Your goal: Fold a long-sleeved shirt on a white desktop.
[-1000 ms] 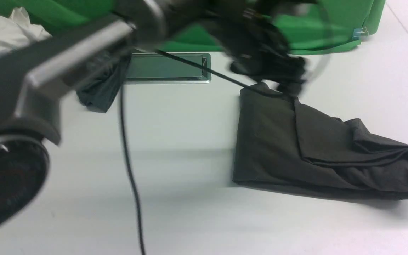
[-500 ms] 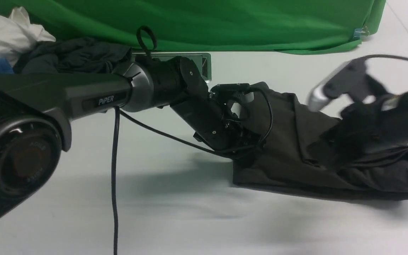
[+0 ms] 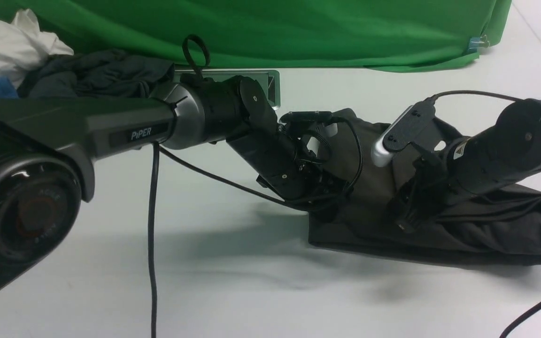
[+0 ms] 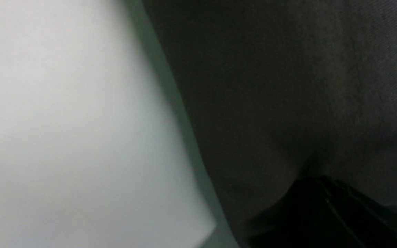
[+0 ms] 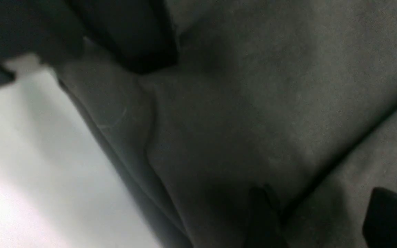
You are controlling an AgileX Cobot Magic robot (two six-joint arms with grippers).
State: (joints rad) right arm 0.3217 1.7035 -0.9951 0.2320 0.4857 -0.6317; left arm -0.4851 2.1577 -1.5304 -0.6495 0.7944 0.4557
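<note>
I am bringing my left tool (image 3: 328, 209) down out of the blurred swing it was making across the far side of the counter (image 3: 251, 281), and it is now sitting shut at the left edge of the long-sleeved shirt (image 3: 510, 234). My right tool (image 3: 403, 223), out of sight a second ago, is coming in from the right and settling on the shirt's middle, its jaws spreading apart.
</note>
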